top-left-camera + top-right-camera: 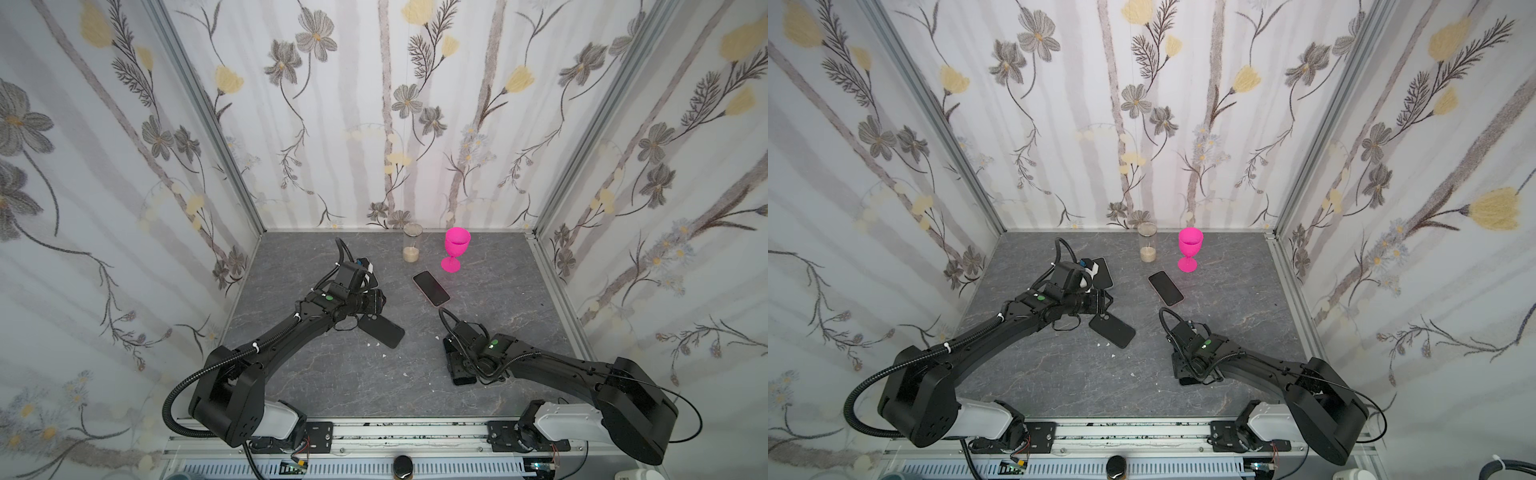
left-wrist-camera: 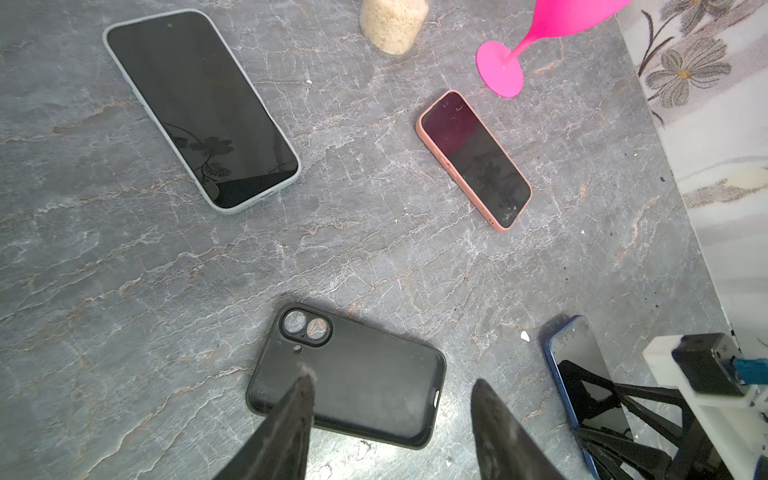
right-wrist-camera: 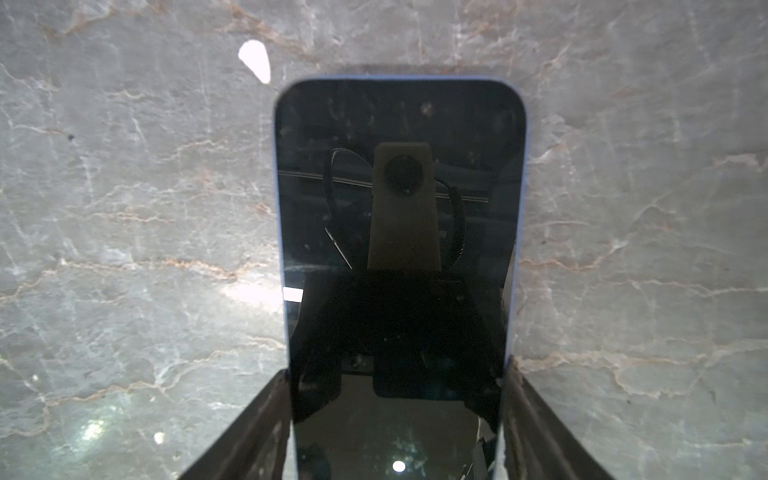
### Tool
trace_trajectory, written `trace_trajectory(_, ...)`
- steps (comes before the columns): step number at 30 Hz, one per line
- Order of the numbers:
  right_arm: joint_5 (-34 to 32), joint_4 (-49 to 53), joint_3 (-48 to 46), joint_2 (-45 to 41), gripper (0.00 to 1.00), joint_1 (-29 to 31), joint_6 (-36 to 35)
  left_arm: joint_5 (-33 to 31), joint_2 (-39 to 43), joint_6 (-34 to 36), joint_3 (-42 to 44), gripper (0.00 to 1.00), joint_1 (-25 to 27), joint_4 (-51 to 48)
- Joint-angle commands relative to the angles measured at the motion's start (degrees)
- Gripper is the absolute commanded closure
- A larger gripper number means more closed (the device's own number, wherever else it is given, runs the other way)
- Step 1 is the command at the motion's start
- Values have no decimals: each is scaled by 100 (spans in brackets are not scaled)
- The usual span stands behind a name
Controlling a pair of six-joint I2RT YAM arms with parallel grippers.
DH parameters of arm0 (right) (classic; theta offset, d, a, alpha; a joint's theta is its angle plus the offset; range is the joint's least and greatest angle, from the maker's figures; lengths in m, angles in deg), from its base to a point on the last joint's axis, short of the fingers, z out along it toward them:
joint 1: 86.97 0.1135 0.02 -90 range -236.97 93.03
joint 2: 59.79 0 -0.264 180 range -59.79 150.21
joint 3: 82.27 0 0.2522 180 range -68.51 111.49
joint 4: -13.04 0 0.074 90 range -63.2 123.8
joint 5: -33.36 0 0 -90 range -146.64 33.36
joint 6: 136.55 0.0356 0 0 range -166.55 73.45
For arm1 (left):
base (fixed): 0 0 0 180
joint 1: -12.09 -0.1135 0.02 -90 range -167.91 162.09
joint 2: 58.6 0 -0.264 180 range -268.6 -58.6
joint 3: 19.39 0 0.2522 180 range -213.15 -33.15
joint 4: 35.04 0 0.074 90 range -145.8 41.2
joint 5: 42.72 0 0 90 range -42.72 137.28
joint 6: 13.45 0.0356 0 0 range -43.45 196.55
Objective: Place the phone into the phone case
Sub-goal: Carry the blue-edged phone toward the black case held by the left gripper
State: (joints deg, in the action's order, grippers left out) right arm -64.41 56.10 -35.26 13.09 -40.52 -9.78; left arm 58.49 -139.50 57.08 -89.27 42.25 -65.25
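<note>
Our left gripper [image 2: 392,380] hangs with jaws apart, arm stretched forward. Our right gripper [image 3: 397,374] points down, fingers pressed against both sides of the phone [image 3: 399,199].

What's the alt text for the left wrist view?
The open left pincer hovers over an empty black phone case on a grey marbled table. A blue phone lies beside the case; farther off lie a phone in a pale case, a phone in a pink case, a pink goblet and a glass of sandy grains.
</note>
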Motion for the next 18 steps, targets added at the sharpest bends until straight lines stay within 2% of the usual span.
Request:
trace_trajectory(1, -365, -278, -74, -162, 63, 193, -90, 166, 30, -12, -3, 40, -4, 124)
trace_trajectory(8, -627, -344, -7, -363, 63, 389, -108, 661, 20, -119, -60, 40, 8, 194)
trace_trajectory(18, -649, -1004, 365, -1076, 64, 671, -631, 2573, -169, -450, -338, 39, 223, 475)
